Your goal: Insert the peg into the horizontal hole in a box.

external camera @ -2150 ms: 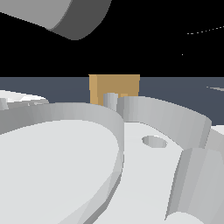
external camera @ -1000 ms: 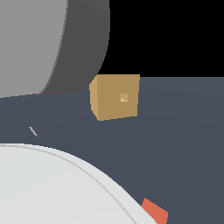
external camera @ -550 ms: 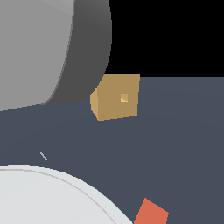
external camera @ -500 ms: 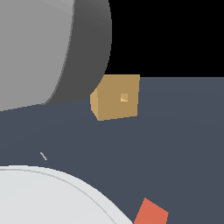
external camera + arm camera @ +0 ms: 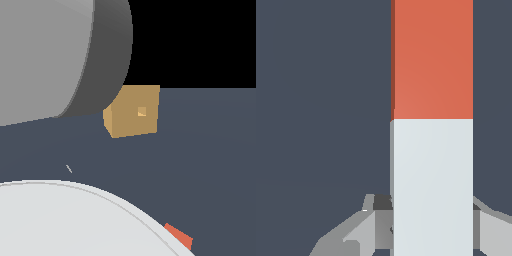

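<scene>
On dark floor: one peg (image 5: 432, 125), one box (image 5: 134, 111).

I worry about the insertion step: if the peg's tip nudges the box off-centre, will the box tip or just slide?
The box looks cube-shaped and sits flat on the dark floor, so it probably slides or twists rather than tips. The hole sits near mid-height, so a push there has little tipping leverage. The peg looks rigid, so it likely won't flex.
</scene>
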Motion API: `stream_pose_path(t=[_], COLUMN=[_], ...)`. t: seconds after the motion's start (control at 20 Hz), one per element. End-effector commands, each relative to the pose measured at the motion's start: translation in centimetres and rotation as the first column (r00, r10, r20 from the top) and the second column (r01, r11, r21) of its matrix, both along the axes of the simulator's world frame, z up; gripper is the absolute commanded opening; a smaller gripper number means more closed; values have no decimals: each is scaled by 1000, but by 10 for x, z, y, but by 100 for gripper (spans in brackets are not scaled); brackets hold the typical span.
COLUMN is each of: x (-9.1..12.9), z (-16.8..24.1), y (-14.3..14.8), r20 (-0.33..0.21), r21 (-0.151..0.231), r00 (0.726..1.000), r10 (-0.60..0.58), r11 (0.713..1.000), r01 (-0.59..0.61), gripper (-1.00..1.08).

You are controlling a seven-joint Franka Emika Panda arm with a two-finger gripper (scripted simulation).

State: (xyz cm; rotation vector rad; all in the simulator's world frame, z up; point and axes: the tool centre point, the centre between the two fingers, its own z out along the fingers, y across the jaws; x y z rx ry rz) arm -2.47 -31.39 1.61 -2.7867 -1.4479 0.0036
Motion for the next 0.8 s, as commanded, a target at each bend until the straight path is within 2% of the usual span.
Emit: stream_pose_path(t=[0.0,0.2,0.4,0.55,0.75], x=[9,30,60,87,115], z=[3,9,19,29,42], y=[8,29,66,108,166], r20=[2,2,2,2,2], r21=[0,-1,-2,-2,-2], r00=[1000,996,979,950,893], r10=[25,94,204,313,451], r11=[1000,996,979,950,893], r01=[-25,-94,-204,-313,-451], gripper=[-100,-100,-100,-100,-100])
